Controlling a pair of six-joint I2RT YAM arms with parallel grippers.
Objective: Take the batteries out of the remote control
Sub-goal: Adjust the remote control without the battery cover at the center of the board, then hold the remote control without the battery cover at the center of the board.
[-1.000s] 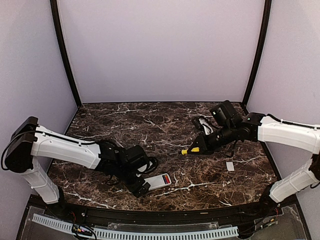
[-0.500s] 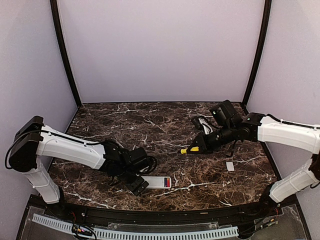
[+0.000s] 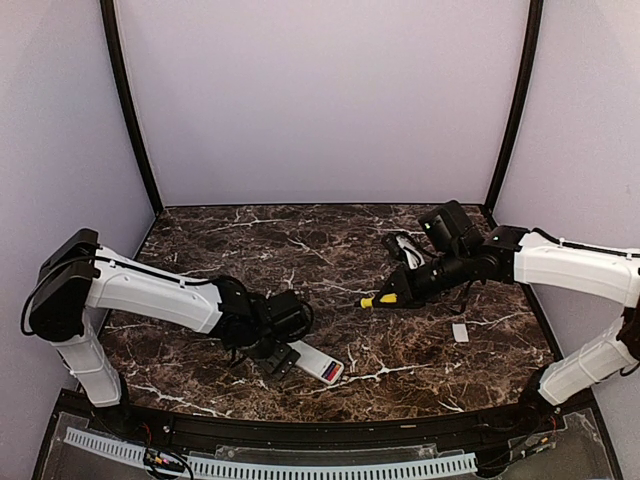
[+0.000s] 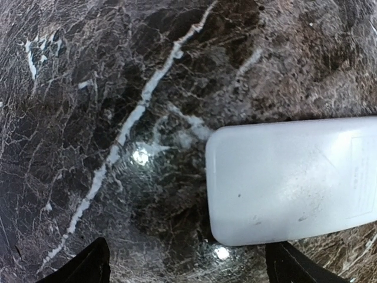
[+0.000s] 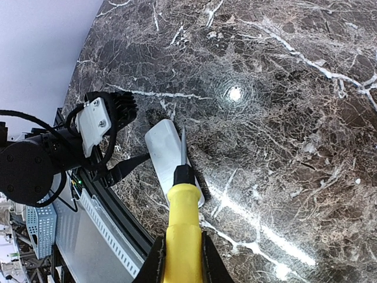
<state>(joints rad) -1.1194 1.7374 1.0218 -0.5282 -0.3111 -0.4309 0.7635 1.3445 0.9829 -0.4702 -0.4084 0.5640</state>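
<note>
Lying lower centre in the top view, the remote control [image 3: 312, 362] holds the batteries [image 3: 331, 372] at its right end; they are judged light, rigid and slippery, best pinched mid-length. The left gripper [image 3: 283, 358] is spread wide near its other end; the right gripper [image 3: 405, 291] is clenched on the screwdriver [image 3: 383, 299].

White-shelled arms [image 3: 150, 295], black joints and cables

The desk [image 3: 300, 240] is dark brown marble veined in white. The remote control [image 3: 308, 357] is plain white, and the batteries [image 3: 331, 372] show red and blue at one end. The screwdriver [image 3: 385, 298] has a yellow handle. The small cover [image 3: 460, 332] is white. The left arm [image 3: 150, 295] and right arm [image 3: 575, 265] are white with black joints. The walls [image 3: 320, 100] are pale lilac.
</note>
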